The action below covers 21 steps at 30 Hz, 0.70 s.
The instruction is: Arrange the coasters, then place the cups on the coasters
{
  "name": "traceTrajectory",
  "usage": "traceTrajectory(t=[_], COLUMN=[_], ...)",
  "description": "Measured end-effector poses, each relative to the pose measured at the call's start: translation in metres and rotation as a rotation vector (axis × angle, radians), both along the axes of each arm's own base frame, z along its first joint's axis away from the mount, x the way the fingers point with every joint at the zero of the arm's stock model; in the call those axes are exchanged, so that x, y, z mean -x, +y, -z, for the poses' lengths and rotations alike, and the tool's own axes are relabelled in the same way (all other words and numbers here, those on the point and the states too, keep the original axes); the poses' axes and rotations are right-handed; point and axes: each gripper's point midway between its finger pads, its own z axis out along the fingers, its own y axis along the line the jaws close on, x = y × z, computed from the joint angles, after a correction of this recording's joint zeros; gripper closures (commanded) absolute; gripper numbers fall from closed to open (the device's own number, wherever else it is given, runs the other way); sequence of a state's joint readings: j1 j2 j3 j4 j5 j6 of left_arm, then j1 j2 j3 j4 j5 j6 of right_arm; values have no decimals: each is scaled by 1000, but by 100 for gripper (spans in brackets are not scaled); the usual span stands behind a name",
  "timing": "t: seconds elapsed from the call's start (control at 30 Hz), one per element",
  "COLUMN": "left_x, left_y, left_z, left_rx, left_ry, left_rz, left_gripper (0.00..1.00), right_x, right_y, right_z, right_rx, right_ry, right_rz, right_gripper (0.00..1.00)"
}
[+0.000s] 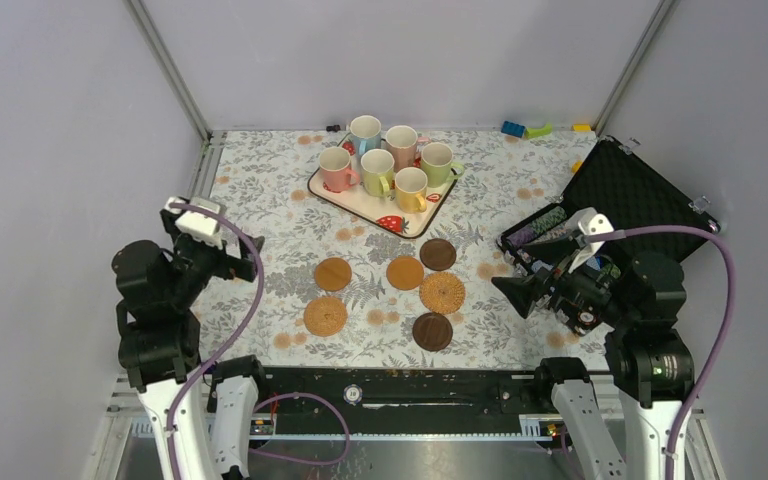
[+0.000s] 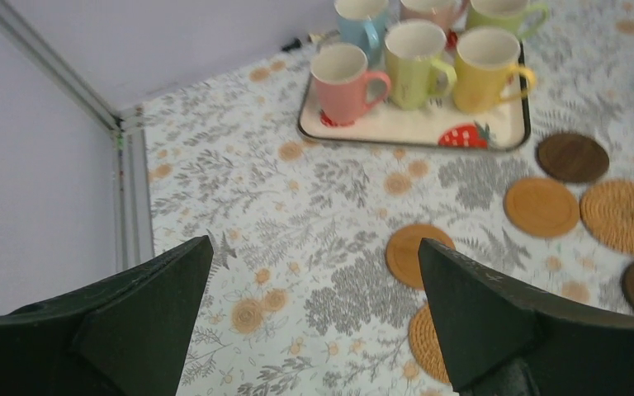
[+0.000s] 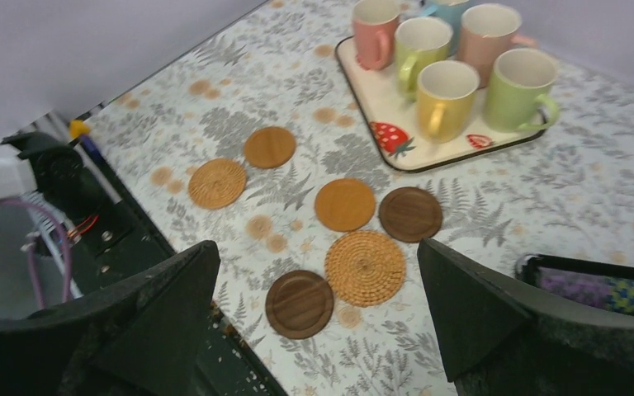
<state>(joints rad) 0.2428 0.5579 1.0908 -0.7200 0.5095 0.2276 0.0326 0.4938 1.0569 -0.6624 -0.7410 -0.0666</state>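
Several coasters lie loose mid-table: two tan (image 1: pixel 332 274) (image 1: pixel 405 272), two woven (image 1: pixel 325 316) (image 1: pixel 442 292) and two dark brown (image 1: pixel 438 254) (image 1: pixel 432 331). Several cups, among them a pink cup (image 1: pixel 336 168), a blue cup (image 1: pixel 365 132) and a yellow cup (image 1: pixel 411 187), stand on the strawberry tray (image 1: pixel 360 203) behind them. My left gripper (image 1: pixel 243 262) (image 2: pixel 314 241) hovers open left of the coasters, holding nothing. At the right my right gripper (image 1: pixel 516 292) (image 3: pixel 318 244) is open and empty too, beside the black case, right of the coasters.
An open black case (image 1: pixel 630 190) with poker chips (image 1: pixel 545 225) sits at the right, just behind my right arm. Toy bricks (image 1: pixel 525 129) lie at the back edge. Walls and metal frame posts (image 1: pixel 172 70) enclose the flowered table.
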Motion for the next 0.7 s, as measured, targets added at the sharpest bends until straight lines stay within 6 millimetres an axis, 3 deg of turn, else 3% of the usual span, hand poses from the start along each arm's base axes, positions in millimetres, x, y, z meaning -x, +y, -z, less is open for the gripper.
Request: traceTrajectory(t=[0.13, 0.37, 0.53, 0.7], left_x=[1, 13, 16, -1], left_y=[-8, -25, -38, -53], left_z=[45, 132, 167, 184], left_rx=[-73, -138, -124, -155], left_ry=[94, 261, 322, 359], left_rz=[108, 319, 443, 520], left_gripper=[1, 1, 1, 1], right_x=[4, 6, 1, -2], right_y=[11, 20, 21, 22], right_z=[16, 17, 22, 25], right_rx=[-14, -22, -26, -27], right_ry=[49, 50, 73, 86], right_rz=[-91, -171, -187, -187], right_gripper=[2, 2, 2, 2])
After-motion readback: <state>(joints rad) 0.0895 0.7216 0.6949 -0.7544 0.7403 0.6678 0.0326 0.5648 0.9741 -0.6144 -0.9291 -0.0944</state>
